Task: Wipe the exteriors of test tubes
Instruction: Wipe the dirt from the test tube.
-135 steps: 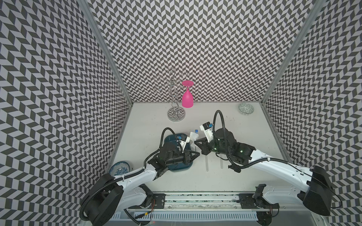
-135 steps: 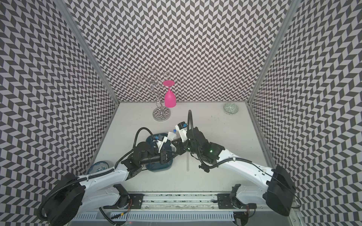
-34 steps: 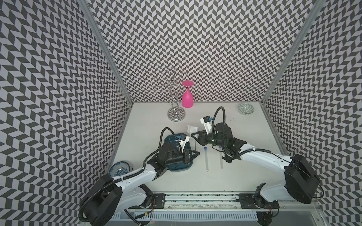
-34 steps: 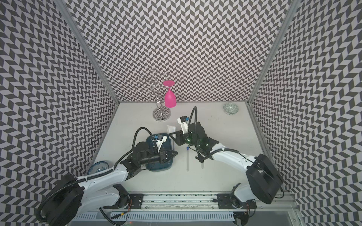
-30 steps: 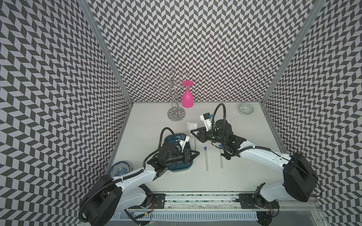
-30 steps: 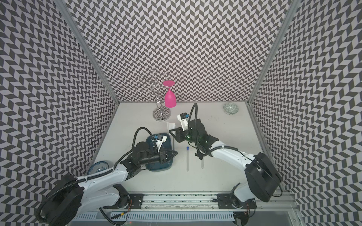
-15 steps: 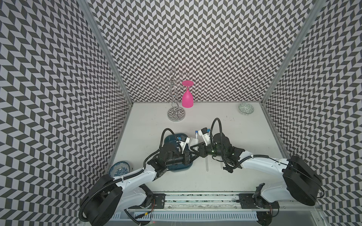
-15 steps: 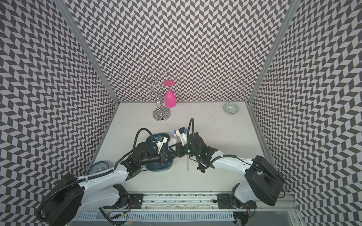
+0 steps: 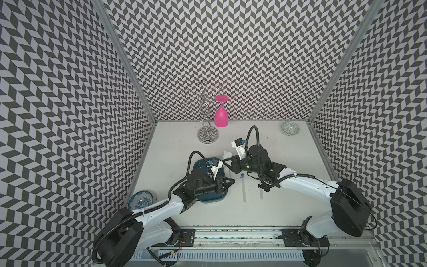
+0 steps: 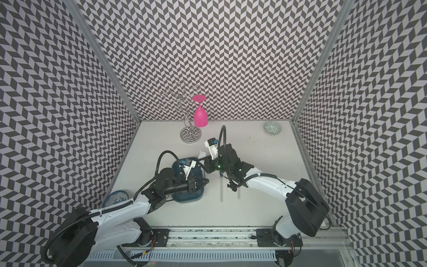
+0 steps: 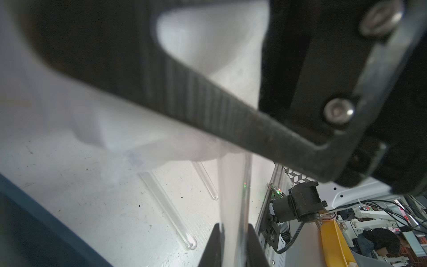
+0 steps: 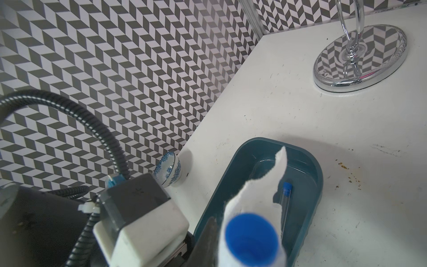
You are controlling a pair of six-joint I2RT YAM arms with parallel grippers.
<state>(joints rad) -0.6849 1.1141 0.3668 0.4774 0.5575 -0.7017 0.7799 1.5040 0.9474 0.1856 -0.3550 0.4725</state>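
My left gripper (image 11: 233, 227) is shut on a clear test tube (image 11: 233, 196) and holds it over the right rim of the teal tray (image 9: 208, 199). The tube's far end, with its blue cap (image 12: 251, 235), sits inside the white tissue (image 9: 227, 154). My right gripper (image 9: 228, 161) is shut on the tissue, which is wrapped round that tube. Two more test tubes lie side by side on the table, one with a blue cap (image 9: 243, 191) and one partly under the right arm (image 9: 261, 193). Another capped test tube (image 12: 285, 203) lies in the tray.
A chrome stand (image 9: 208, 135) with a hanging pink glass (image 9: 221, 116) is at the back. A blue-patterned dish (image 9: 141, 200) sits at the front left by the wall. A green bowl (image 9: 290, 128) is in the back right corner.
My right gripper with the tissue slid along the tube toward my left gripper, then drew back toward the rear. The left arm has stayed put.
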